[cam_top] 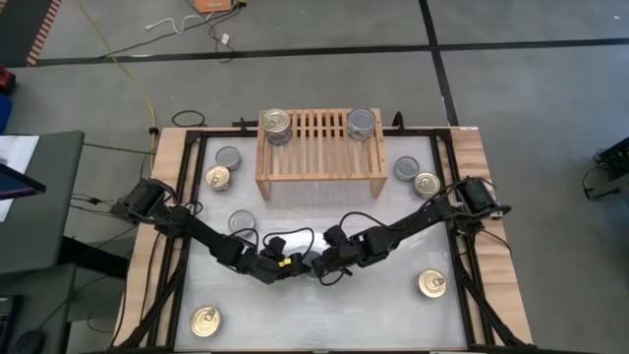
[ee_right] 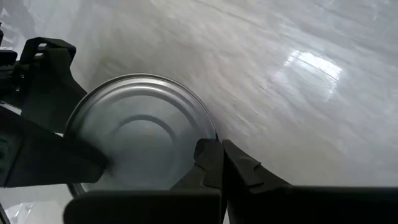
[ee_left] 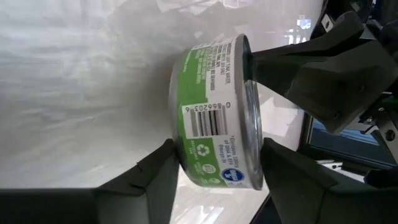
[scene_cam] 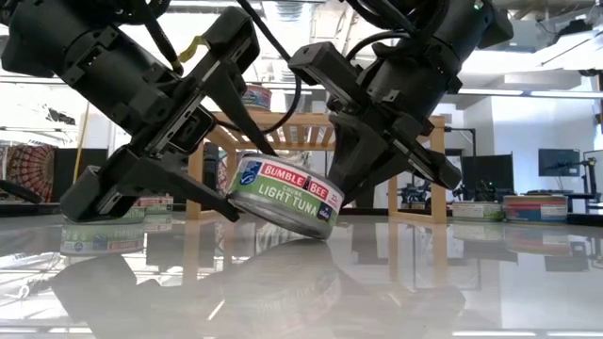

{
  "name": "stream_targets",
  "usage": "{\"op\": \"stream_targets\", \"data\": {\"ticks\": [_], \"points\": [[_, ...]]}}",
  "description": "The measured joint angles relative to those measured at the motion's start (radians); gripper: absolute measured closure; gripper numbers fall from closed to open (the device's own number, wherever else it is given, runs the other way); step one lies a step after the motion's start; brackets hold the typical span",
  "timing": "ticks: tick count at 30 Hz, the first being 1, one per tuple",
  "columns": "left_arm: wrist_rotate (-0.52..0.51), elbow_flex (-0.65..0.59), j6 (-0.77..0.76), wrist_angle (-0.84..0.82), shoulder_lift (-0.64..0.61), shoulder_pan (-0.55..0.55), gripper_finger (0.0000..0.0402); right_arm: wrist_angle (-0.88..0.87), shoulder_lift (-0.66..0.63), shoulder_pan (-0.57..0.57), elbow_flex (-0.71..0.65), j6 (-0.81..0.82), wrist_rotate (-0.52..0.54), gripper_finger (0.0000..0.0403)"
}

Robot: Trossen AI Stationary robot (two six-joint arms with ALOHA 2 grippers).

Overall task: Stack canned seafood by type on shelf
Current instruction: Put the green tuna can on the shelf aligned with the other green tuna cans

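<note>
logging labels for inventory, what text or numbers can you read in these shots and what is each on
"BUMBLE BEE" on the tilted can side, low view.
"LIGHT TUNA" below it, same label.
"0 866203 6" is my best reading of the barcode digits on that can's green label, left wrist view.
The small print beside the barcode is too blurred to read.
Labels on the cans on the shelf are too small to read.

Tuna can [scene_cam: 285, 194]: green-and-white label, plain silver-grey end. Shelf [cam_top: 320, 146]: light wood. Both grippers: black. Table [cam_top: 393, 305]: glossy white top, light-wood edges.
</note>
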Motion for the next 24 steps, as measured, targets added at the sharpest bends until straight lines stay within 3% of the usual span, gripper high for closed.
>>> {"op": "stream_targets", "data": {"ticks": [8, 17, 24], "points": [[0.021, 0.000, 0.057, -0.003, -0.002, 0.025, 0.0255, -0.005, -0.006, 0.007, 0.000, 0.000, 0.000, 0.0381], [0.082, 0.000, 0.134, 0.016, -0.001, 0.066, 0.0259, -0.161, -0.128, 0.007, -0.004, -0.037, -0.017, 0.0378], [0.206, -0.001, 0.207, 0.059, -0.002, 0.132, 0.0259, -0.284, -0.249, 0.005, -0.003, -0.051, -0.015, 0.0327]]}}
